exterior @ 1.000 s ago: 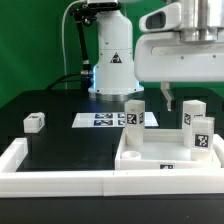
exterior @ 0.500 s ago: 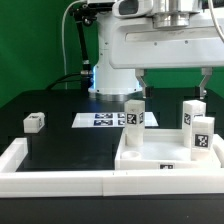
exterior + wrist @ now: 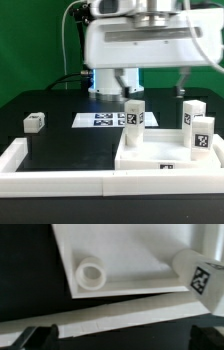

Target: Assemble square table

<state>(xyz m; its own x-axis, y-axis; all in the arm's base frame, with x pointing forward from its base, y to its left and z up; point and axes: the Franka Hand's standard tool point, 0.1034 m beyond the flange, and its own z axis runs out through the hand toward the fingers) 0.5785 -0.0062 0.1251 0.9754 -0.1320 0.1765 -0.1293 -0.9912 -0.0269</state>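
The white square tabletop (image 3: 160, 152) lies at the front on the exterior view's right. Three white tagged legs stand upright on it: one at its left (image 3: 133, 115) and two at its right (image 3: 190, 111) (image 3: 203, 136). A fourth leg (image 3: 34, 122) lies loose on the black table at the exterior view's left. My gripper (image 3: 153, 84) hangs above the tabletop, open and empty, touching nothing. The wrist view shows a tabletop corner (image 3: 120, 252) with an empty round socket (image 3: 93, 274), one tagged leg (image 3: 200, 273), and my gripper (image 3: 122, 339) with dark fingers (image 3: 42, 335) wide apart.
The marker board (image 3: 103, 120) lies flat behind the tabletop. A long white rim (image 3: 55, 168) borders the black surface at the front and left; it also crosses the wrist view (image 3: 130, 314). The robot base (image 3: 112, 60) stands at the back.
My gripper has swung toward the exterior view's left and now fills the top of that view above the tabletop. The legs and tabletop have not moved.
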